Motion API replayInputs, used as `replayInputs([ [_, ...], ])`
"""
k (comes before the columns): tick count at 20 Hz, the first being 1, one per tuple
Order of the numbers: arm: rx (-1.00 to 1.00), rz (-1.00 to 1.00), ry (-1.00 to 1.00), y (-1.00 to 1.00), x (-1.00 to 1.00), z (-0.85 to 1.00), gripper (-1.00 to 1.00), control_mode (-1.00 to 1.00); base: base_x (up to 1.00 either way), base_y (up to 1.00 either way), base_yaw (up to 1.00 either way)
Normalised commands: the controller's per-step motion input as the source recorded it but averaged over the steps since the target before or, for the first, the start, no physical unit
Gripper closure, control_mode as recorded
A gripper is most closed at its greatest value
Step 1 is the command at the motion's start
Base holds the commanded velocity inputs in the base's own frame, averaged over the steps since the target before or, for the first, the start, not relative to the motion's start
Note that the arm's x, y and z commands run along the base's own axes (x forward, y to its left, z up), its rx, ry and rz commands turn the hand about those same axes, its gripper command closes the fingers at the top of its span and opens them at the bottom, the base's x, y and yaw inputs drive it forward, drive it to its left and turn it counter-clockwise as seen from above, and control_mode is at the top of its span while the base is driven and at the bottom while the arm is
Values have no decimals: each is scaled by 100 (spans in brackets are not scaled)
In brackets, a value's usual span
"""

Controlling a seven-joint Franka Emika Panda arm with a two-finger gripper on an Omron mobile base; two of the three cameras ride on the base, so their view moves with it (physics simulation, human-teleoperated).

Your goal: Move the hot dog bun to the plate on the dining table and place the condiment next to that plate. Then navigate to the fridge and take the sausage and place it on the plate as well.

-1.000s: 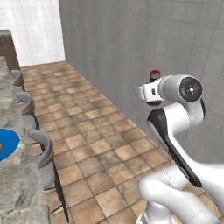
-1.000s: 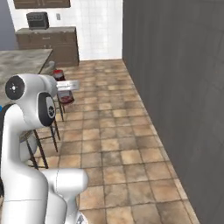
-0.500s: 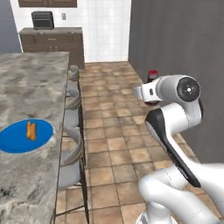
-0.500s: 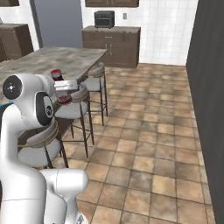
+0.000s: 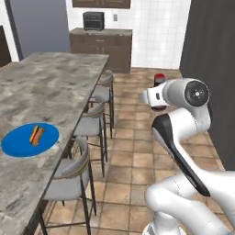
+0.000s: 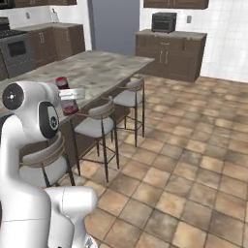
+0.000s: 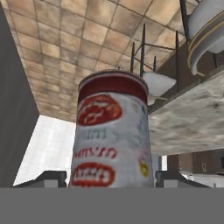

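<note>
Condiment (image 7: 113, 131) bottle, red cap, pale label: clamped between the two fingers of the gripper (image 7: 113, 179), carried in the air over the tiled floor (image 6: 184, 145), right of the stools (image 5: 75, 172). Hot dog bun (image 5: 36, 134) lies on the blue plate (image 5: 18, 146), near left on the dining table (image 5: 55, 78). Dark wall counter (image 5: 101, 46) with a microwave (image 5: 93, 20) stands far behind

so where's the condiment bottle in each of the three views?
Left base view: condiment right of centre, upper half, at the gripper, over the floor.
Right base view: upper left, in front of the dining table.
Hand view: centre, close up, between the fingertips.
Shared landmark: the bar stools along the table.
</note>
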Motion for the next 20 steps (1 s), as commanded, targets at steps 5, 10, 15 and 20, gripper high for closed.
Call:
replayInputs([
  [5,0,0,0,0,0,0,100,100,37,-55,51],
  [10,0,0,0,0,0,0,100,100,17,-44,59],
  [15,0,0,0,0,0,0,100,100,2,-37,64],
  [20,0,0,0,0,0,0,100,100,2,-39,63],
])
